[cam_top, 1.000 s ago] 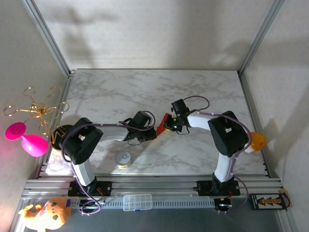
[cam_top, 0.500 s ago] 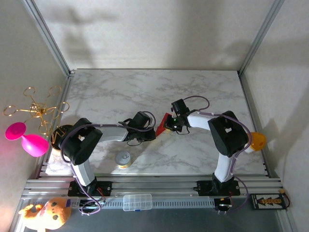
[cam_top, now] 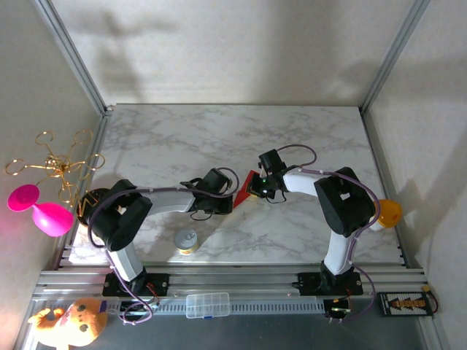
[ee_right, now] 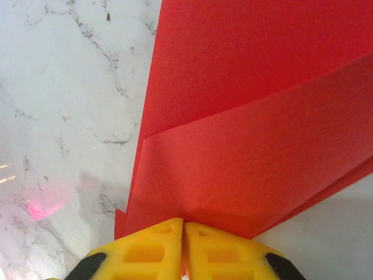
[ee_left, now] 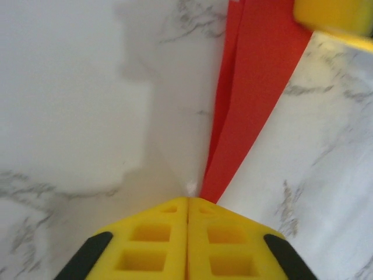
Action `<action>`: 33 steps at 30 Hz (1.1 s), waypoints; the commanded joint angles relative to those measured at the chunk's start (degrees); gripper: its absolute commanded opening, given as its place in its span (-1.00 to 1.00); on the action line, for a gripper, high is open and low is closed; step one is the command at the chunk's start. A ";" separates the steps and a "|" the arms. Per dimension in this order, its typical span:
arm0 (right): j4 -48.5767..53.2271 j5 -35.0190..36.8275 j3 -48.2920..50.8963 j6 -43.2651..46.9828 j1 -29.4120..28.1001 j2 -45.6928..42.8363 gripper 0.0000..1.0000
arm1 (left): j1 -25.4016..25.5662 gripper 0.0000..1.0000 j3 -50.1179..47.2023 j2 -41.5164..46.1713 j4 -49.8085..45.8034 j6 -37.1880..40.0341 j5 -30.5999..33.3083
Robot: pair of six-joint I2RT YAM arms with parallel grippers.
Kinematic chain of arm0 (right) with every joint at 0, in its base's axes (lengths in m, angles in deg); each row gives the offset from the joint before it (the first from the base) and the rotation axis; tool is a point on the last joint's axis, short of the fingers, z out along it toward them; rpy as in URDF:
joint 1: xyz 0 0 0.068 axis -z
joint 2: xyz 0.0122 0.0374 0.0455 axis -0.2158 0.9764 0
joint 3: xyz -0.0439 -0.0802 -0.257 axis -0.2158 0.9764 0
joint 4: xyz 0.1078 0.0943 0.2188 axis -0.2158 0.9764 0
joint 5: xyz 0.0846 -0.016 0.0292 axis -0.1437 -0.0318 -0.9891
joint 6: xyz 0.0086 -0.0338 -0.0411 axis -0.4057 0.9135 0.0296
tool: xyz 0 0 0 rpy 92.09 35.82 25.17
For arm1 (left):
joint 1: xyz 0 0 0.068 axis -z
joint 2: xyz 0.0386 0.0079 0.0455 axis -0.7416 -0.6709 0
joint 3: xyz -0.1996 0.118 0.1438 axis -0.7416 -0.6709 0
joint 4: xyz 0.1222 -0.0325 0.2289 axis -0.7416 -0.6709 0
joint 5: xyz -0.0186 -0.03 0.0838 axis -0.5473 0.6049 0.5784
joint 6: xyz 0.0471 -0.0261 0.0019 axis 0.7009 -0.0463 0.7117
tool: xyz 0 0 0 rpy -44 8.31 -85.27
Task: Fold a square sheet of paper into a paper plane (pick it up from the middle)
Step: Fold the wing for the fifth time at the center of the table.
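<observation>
I have two grippers and one folded piece of red paper (ee_right: pixel 262 116) between them, near the middle of the bench (cam_top: pixel 306 138). My right gripper (ee_right: pixel 183 228) is slightly open at the paper's wide end, where I count at least two overlapping layers. My left gripper (ee_left: pixel 187 205) is closed, pads together on the narrow tip. One small round container (cam_top: pixel 187 240) stands near my left arm, apart from the paper.

I have the paper (cam_top: pixel 248 182) in the middle of the table (cam_top: pixel 219 138), the left gripper (ee_left: pixel 187 201) at its near-left tip, the right gripper (ee_right: pixel 183 223) at its right. A small round tub (cam_top: pixel 187 240) sits nearer, further left.
</observation>
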 commanded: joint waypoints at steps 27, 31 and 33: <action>6.71 6.23 2.06 1.48 0.22 4.38 -0.75 | 0.89 -0.88 1.22 -3.95 14.09 -14.53 -1.46; 6.86 5.92 1.59 1.75 0.18 3.86 -0.75 | 0.88 -0.89 1.21 -4.26 11.64 -14.16 1.34; 6.42 5.40 1.33 1.92 0.22 3.09 -0.75 | 0.88 -0.90 0.87 -4.39 10.85 -13.99 2.18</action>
